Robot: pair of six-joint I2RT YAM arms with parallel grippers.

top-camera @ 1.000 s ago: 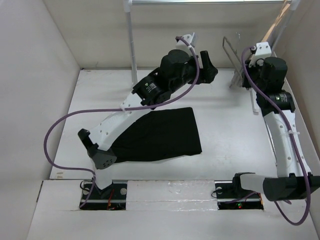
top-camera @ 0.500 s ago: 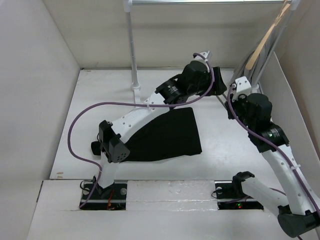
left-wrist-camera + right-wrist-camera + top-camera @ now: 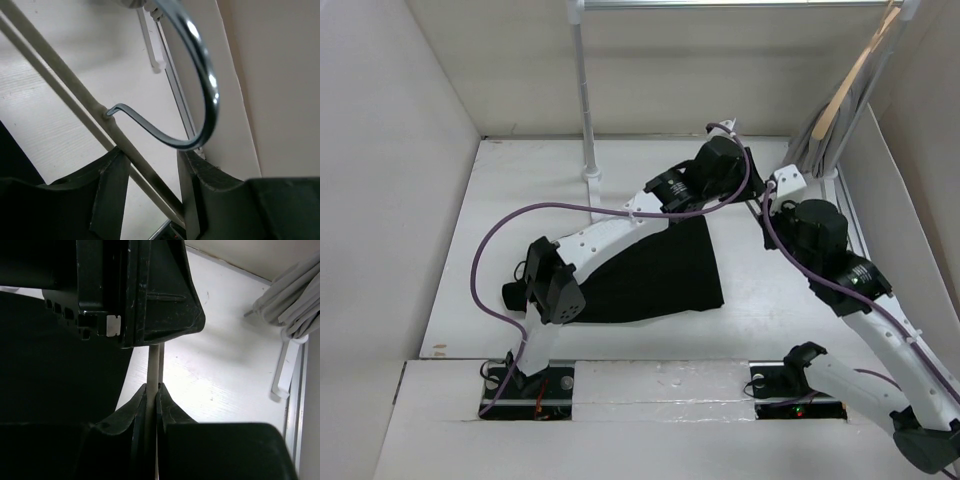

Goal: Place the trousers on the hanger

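Observation:
The black trousers (image 3: 650, 270) lie folded flat on the table, partly under my left arm; they also fill the left of the right wrist view (image 3: 55, 360). The hanger has a shiny metal hook (image 3: 205, 85) and thin pale bars (image 3: 75, 100). My right gripper (image 3: 151, 395) is shut on one pale bar (image 3: 154, 365) of the hanger and holds it right of the trousers. My left gripper (image 3: 150, 190) is open, with a hanger bar running between its fingers just below the hook. In the top view both grippers (image 3: 760, 190) meet there and hide the hanger.
A white rail post (image 3: 586, 100) stands at the back centre. A pale wooden hanger with grey cloth (image 3: 840, 100) hangs at the back right; the cloth (image 3: 295, 305) and a white bracket (image 3: 282, 375) show there. The side wall (image 3: 270, 75) is close.
My right arm has brought the hanger from the back-right rack down a little, still high above the table. My left arm has swung right, and its gripper now sits around the hanger below the hook.

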